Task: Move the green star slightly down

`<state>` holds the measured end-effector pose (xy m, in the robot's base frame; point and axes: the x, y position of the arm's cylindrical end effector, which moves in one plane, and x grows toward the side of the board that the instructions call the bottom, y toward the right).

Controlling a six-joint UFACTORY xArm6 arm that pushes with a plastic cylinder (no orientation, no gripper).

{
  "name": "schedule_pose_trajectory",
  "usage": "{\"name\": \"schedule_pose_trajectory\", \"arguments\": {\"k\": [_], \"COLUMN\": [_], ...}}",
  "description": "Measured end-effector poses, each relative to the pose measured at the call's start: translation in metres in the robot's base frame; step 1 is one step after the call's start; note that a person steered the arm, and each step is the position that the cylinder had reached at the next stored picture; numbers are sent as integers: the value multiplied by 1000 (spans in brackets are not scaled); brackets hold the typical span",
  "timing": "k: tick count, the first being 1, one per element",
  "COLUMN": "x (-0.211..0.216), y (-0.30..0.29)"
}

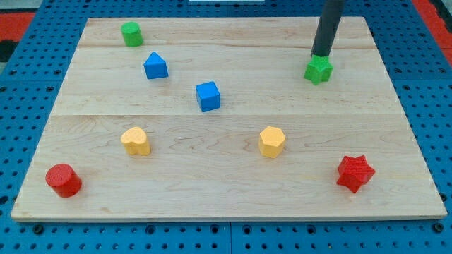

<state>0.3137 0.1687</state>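
Our tip (321,56) touches the green star's (318,70) top edge; it holds nothing, and the board (233,176) holds no containers.

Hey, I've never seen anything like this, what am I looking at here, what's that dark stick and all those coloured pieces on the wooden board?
This is one camera view looking down at a light wooden board resting on a blue pegboard base. The dark stick is the robot arm's rod; it has no gripper and holds nothing, it only pushes. My tip sits at the top edge of the small green star block, at the view's upper right. Also on the board: a green cylinder, a blue house-shaped block, a blue cube, a yellow heart, a yellow hexagon, a red cylinder and a red star.
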Motion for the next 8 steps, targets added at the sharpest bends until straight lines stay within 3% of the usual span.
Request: {"name": "schedule_pose_trajectory", "arguments": {"k": [1,3,4,7,8], "x": [7,34,58,-35,-34], "y": [10,119,119,64,61]}}
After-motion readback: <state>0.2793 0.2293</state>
